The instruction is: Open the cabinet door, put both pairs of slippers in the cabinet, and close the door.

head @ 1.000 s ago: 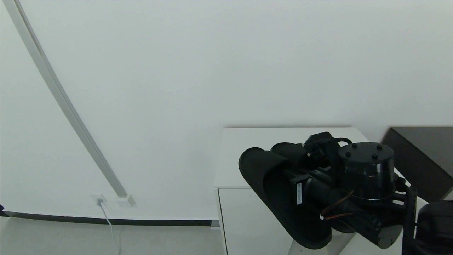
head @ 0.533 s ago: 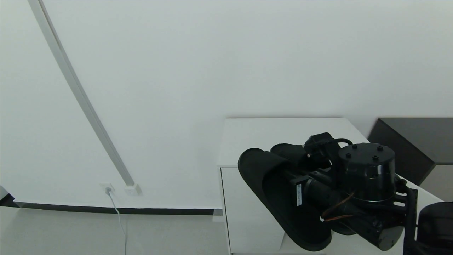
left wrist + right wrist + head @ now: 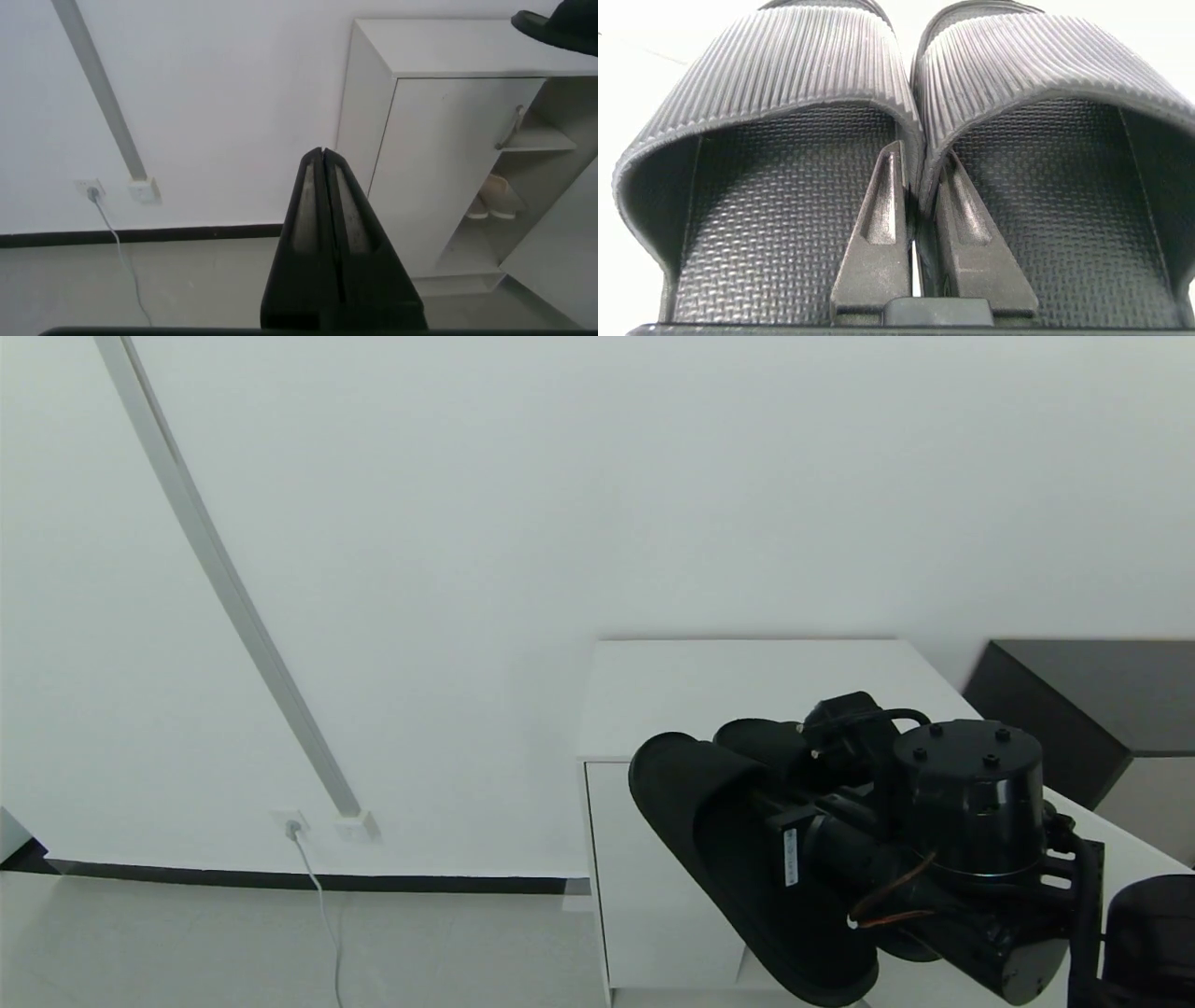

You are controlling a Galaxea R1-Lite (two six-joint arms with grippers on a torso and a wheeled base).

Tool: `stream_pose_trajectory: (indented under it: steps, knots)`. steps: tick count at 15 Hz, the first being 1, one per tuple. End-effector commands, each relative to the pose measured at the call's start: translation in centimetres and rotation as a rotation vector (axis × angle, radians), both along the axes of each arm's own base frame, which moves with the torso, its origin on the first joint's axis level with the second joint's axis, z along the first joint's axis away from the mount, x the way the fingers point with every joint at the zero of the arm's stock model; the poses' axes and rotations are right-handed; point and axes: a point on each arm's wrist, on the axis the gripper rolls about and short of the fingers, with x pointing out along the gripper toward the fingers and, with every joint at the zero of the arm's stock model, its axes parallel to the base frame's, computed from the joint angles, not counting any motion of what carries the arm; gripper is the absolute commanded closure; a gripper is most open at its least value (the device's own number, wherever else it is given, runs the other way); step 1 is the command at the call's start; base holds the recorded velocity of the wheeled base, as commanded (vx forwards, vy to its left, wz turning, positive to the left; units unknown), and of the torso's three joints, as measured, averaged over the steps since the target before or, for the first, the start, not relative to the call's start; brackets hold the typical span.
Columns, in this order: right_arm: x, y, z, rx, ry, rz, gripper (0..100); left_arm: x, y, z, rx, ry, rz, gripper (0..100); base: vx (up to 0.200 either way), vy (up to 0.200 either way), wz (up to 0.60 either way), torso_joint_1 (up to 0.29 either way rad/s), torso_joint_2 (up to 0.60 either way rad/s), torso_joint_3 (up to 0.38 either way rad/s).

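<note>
The right gripper (image 3: 920,187) pinches two black slippers (image 3: 785,121) by their inner straps, one slipper at each side of it; the left gripper (image 3: 323,163) is closed and empty; ahead of it, the open cabinet (image 3: 439,56) holds one pale pair (image 3: 495,196).

No word, number or sign can be read in these views. The only label is a small white label (image 3: 792,857) stuck upright on the black right arm (image 3: 966,803), just beside the sole of the black slippers (image 3: 719,821) that arm carries. Whatever is printed on it is too small to make out.
</note>
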Motion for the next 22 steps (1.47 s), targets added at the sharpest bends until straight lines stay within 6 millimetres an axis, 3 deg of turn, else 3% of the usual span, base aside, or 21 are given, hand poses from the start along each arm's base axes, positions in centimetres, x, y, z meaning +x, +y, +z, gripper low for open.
stream_pose_trajectory:
  steps: [1, 4, 19, 22]
  knots:
    - [-0.02, 0.11, -0.17, -0.004, 0.004, 0.003, 100, 0.01, 0.0, 0.0, 0.0, 0.001, 0.0, 100, 0.0, 0.0, 0.0, 0.0, 0.0, 0.0]
    - [0.05, 0.18, -0.33, -0.008, 0.007, 0.002, 100, 0.01, 0.0, 0.0, 0.0, 0.001, 0.0, 100, 0.0, 0.0, 0.0, 0.0, 0.0, 0.0]
    - [0.19, -0.39, -1.02, -0.02, 0.015, -0.018, 100, 0.01, 0.0, 0.0, 0.0, 0.001, 0.0, 100, 0.0, -0.2, 0.0, 0.002, 0.0, 0.004]
    - [0.17, -0.41, -0.98, -0.019, 0.014, -0.018, 100, 0.01, 0.0, 0.0, 0.0, 0.001, 0.0, 100, 0.0, 0.0, 0.0, 0.0, 0.0, 0.0]
